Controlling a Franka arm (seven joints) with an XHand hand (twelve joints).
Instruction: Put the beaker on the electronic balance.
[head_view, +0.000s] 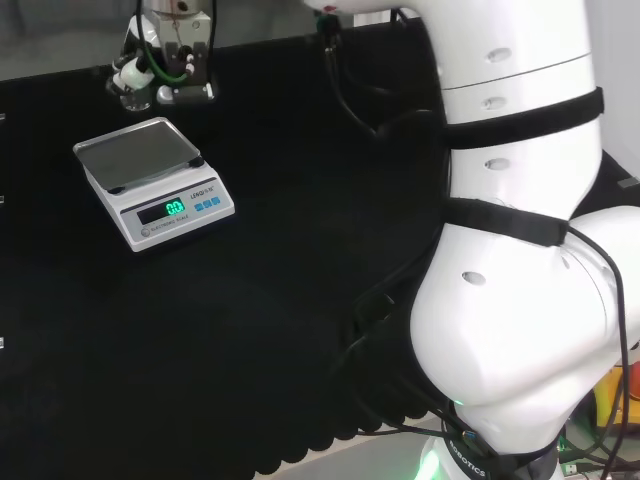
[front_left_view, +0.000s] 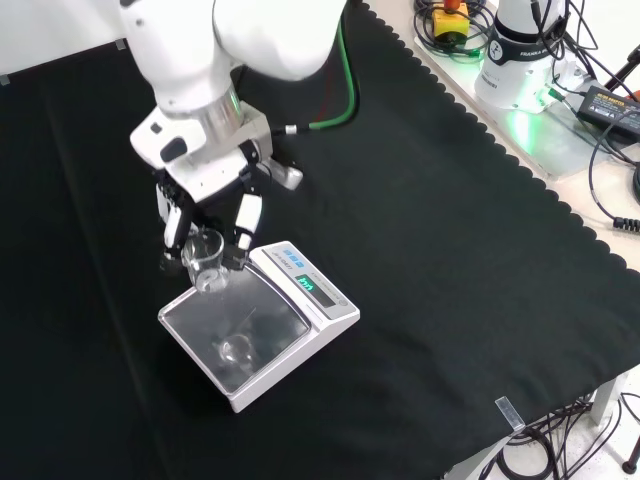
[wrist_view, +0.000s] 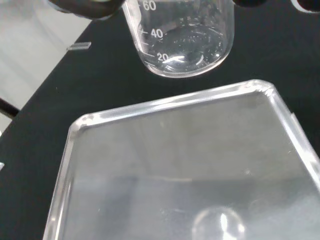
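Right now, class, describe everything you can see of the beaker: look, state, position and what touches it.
The beaker is small, clear glass with printed graduation marks, and looks empty. It is upright, held in the hand, whose black and white fingers curl round its upper part. It sits at the balance's far corner in the front view; the wrist view shows its base just beyond the shiny pan's edge, not yet on it.
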